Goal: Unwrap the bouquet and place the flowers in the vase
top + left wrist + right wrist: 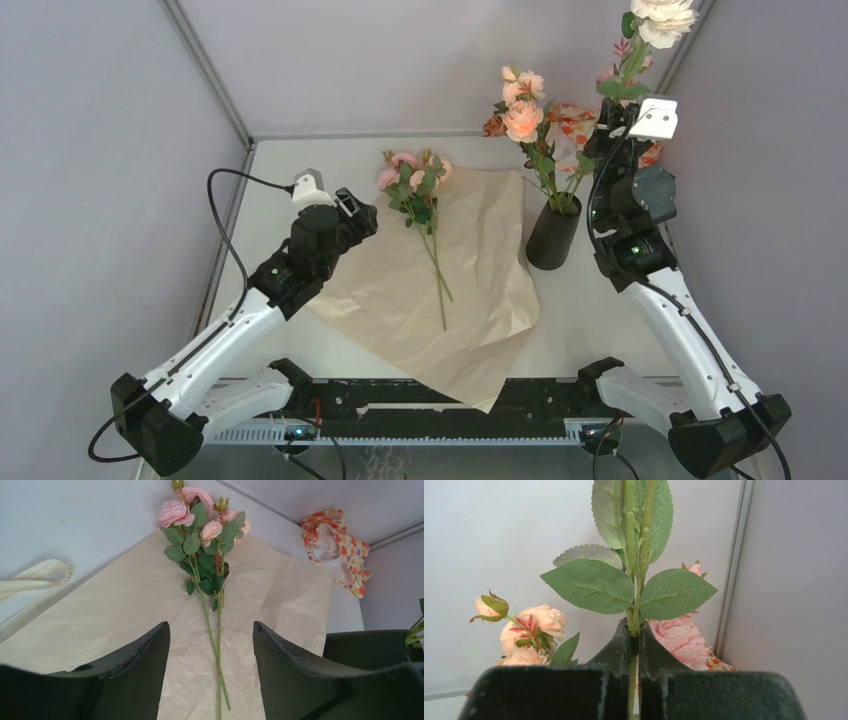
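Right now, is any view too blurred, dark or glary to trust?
Top external: even light, no glare, paper crisp. Left wrist: stems sharp, left fingers dark silhouettes. Right wrist: held stem and leaves sharp, right fingers nearly black.

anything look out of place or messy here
Mostly tidy. The kraft paper lies skewed, one corner hanging over the near edge of the table, and a floral cloth sits crumpled in the far right corner behind the vase.

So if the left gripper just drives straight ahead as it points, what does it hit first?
The left gripper, open, would probably meet the flower stems lying on the paper; they run between its jaws. It might graze the paper first; depth is unclear.
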### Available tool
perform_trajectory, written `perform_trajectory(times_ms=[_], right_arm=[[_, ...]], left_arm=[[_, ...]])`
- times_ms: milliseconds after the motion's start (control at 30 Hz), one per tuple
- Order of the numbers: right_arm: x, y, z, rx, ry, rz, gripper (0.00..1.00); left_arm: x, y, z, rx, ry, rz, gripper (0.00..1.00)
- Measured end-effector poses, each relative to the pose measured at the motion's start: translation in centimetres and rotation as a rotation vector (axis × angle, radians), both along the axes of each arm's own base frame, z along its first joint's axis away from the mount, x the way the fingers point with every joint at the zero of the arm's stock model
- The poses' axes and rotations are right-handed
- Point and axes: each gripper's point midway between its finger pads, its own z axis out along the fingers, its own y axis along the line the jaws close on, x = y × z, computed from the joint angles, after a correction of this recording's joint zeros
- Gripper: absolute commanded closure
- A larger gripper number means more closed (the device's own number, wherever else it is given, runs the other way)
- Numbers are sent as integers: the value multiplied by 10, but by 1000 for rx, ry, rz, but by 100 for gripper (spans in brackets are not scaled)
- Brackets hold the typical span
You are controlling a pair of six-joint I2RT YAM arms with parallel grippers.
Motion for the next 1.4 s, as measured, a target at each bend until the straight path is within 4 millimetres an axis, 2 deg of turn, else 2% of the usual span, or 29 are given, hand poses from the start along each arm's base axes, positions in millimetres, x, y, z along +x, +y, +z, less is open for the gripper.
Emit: perform_trajectory(times_ms=[167, 367, 500, 700, 833, 1067, 1133, 1267, 1400], right_arm=[[6, 3, -2, -12, 10, 2, 100], [14, 7, -18, -13, 47, 11, 100], [18, 11, -44, -7, 92, 27, 100], [23, 19, -98, -16, 193, 50, 100], [17, 24, -128, -18, 242, 66, 100], [1, 31, -158, -17, 274, 82, 99], [-1, 32, -168, -20, 290, 71, 94], [-6, 38, -182, -27, 318, 59, 90], [-11, 49, -186, -27, 328, 58, 77]], left_arm=[[1, -1, -2, 4, 5, 0, 34], [2, -3, -6, 8, 17, -7, 34], [2, -4, -8, 8, 21, -15, 34], [2, -6, -8, 5, 23, -22, 34], [3, -9, -11, 7, 32, -30, 34], [6, -17, -26, 14, 75, -54, 34], [7, -22, -32, 17, 93, -69, 34], [9, -31, -46, 24, 131, -100, 34], [10, -37, -57, 26, 164, -126, 34]])
